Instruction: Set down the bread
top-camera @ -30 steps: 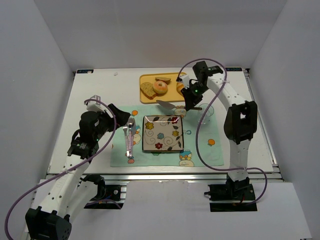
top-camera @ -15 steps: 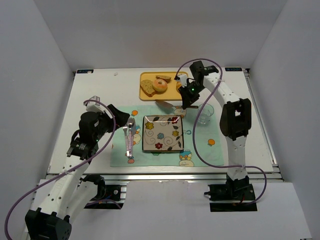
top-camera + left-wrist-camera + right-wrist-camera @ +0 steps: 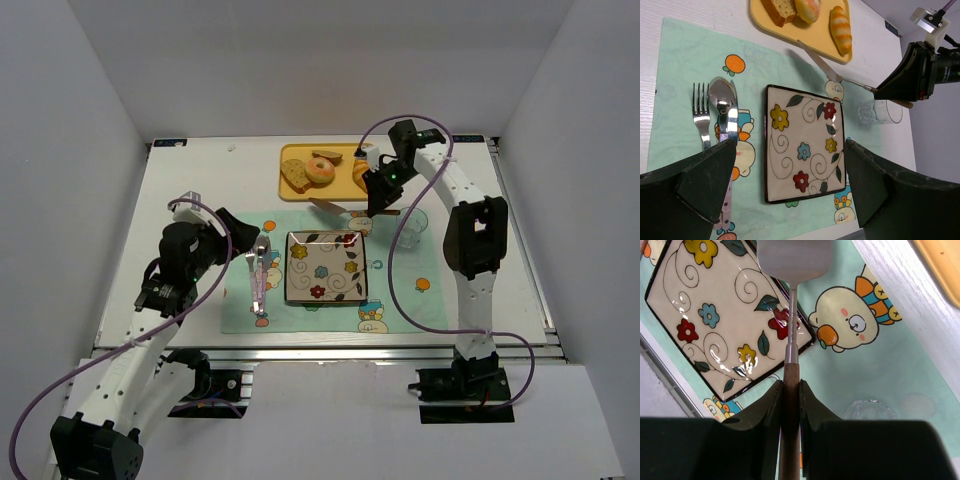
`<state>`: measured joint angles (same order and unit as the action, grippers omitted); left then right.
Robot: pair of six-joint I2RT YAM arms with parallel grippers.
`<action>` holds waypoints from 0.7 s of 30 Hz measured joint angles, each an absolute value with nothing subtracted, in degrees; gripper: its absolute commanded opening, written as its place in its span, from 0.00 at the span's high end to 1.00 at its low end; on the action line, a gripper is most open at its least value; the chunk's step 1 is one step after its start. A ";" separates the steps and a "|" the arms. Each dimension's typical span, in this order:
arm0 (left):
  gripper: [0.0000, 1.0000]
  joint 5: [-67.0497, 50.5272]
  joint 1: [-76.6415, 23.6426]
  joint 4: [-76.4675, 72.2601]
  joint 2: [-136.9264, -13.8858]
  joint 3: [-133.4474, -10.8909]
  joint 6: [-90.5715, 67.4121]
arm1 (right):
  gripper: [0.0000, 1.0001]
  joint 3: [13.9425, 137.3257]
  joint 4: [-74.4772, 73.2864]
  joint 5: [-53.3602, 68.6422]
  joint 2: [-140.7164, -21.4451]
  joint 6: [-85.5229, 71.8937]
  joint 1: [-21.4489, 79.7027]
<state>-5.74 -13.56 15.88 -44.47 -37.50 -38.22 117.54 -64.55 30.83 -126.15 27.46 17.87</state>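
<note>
The left hand hovers wide open over the flowered plate on a mint placemat, with the fork and spoon just beside it. Beyond, the bread sits on the yellow tray between toast and croissant. The right hand grips a spatula near a glass.

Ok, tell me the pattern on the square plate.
Cream plate with red, yellow and blue flowers, green leaves, dark swirls, dark rim; clearest in left wrist view.

The bread was a small round ring, golden-tan at the rim and pale pink on top, with a centre hole. It lay flat on the yellow tray toward the table's twelve o'clock — a toast slice just beside it at nine o'clock, the croissant near at three.
</note>
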 measured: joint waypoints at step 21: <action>0.02 -5.76 -13.56 16.23 -46.09 -38.79 -38.39 | 1.00 123.22 -59.16 23.92 -132.38 20.60 17.89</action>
<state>-5.76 -13.56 16.23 -46.09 -38.79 -38.39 123.22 -59.16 23.92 -132.38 20.60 17.89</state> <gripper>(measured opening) 0.979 0.218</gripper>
